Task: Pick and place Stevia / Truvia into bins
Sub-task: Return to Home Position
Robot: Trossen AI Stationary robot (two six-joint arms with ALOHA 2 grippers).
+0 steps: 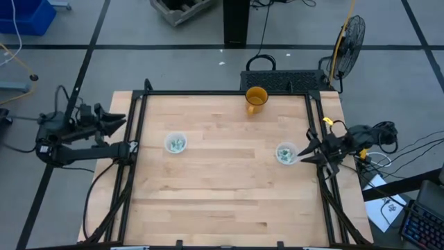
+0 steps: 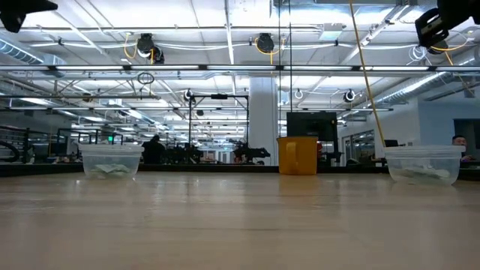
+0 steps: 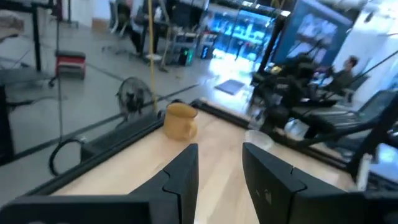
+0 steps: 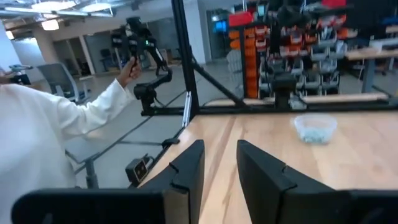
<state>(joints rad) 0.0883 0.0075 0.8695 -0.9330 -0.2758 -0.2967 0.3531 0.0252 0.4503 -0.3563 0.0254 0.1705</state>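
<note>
Two clear cups stand on the wooden table: the left cup (image 1: 175, 144) (image 2: 112, 160) (image 4: 315, 129) and the right cup (image 1: 286, 153) (image 2: 424, 163). Pale green and white packets lie inside each of them (image 1: 176, 144) (image 1: 284, 153). No packet shows loose on the table. My left gripper (image 1: 123, 122) (image 3: 221, 165) is open and hangs over the table's left edge, pointing toward the right. My right gripper (image 1: 307, 151) (image 4: 219, 163) is open, just right of the right cup and above it, pointing toward the left.
A yellow-orange cup (image 1: 256, 99) (image 2: 298, 155) (image 3: 180, 120) stands near the table's far edge. A black frame (image 1: 225, 92) runs around the table. A person in a white sleeve (image 4: 43, 134) shows beyond the table's near edge. Bare wood lies between the two clear cups.
</note>
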